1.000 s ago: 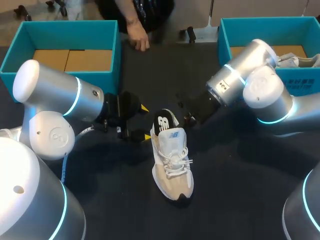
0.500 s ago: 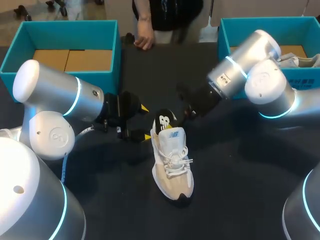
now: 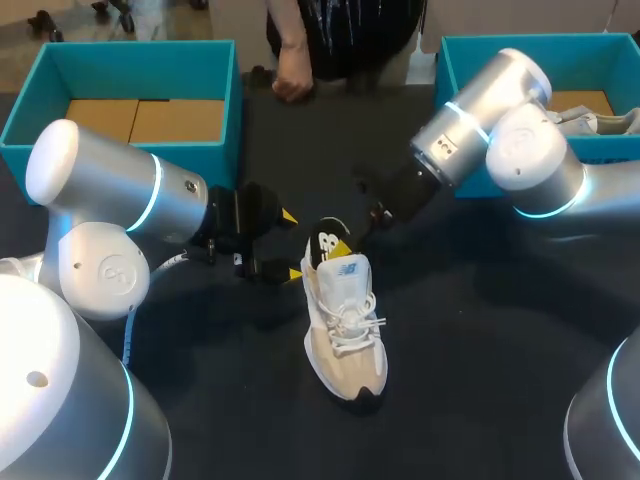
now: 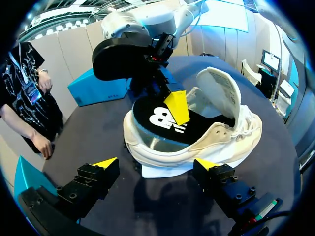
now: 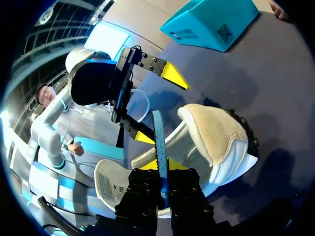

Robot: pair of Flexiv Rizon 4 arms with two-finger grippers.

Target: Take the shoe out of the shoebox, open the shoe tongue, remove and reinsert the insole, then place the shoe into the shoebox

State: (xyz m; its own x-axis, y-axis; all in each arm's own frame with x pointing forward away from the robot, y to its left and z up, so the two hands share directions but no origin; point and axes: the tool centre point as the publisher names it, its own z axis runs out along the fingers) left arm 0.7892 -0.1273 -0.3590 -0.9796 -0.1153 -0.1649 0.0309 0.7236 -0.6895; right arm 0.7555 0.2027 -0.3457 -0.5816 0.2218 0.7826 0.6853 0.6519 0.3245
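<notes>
The right hand [image 3: 349, 240] has swung in and now pinches the black insole [image 3: 326, 241] sticking up from the heel of the shoe [image 3: 345, 330] at mid-counter, with the left hand [image 3: 292, 244] wide open beside the heel, so the insole step looks under way.

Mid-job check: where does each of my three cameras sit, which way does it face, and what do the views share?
Head view: fixed above and behind, looking down on the table; both arms show, with the left gripper and the right gripper at the shoe.
Left wrist view: on the left wrist, looking along its open fingers at the shoe's heel and the insole.
Right wrist view: on the right wrist, fingers shut on the insole, facing the left gripper.
Shared: all show shoe and insole; each wrist view shows the other gripper.
</notes>
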